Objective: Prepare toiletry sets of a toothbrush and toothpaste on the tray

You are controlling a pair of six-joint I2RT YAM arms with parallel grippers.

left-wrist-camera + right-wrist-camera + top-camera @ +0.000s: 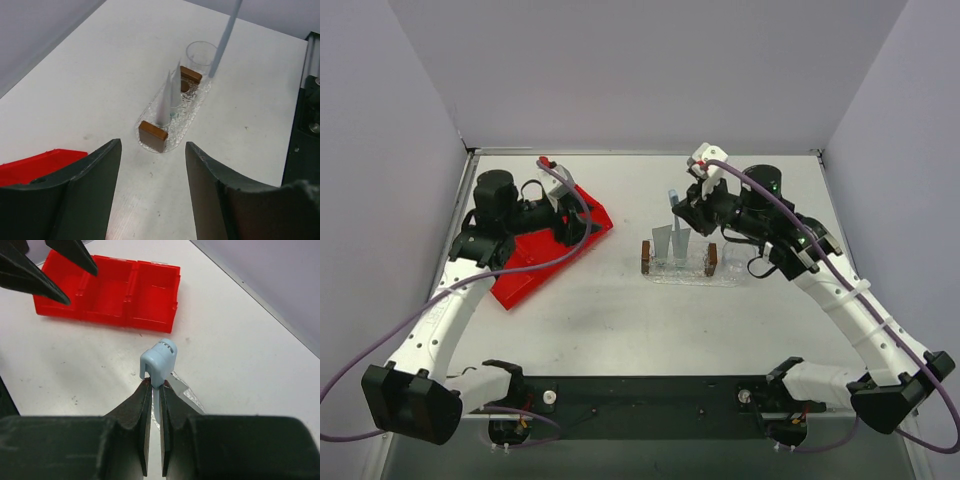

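Leftmost, the left pincer (pixel 153 144) hangs spread, empty, over the glossy red bin (pixel 520 275), at nine o'clock from the clear pebbled tray (pixel 192 107) where silvery wedge toothpaste tubes (pixel 164 102) stand. At one o'clock the right pincer (pixel 155 382) pinches the slim blue toothbrush (pixel 159 357); lower it plumb into the round cup (pixel 200 52), sparing the tubes.

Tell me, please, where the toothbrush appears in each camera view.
Top external: the toothbrush stands just right of centre, above the toothpaste tubes.
Left wrist: a slanting stick at upper right.
Right wrist: centre, pinched in the right gripper.
Shared landmark: the red bin, in all three views.
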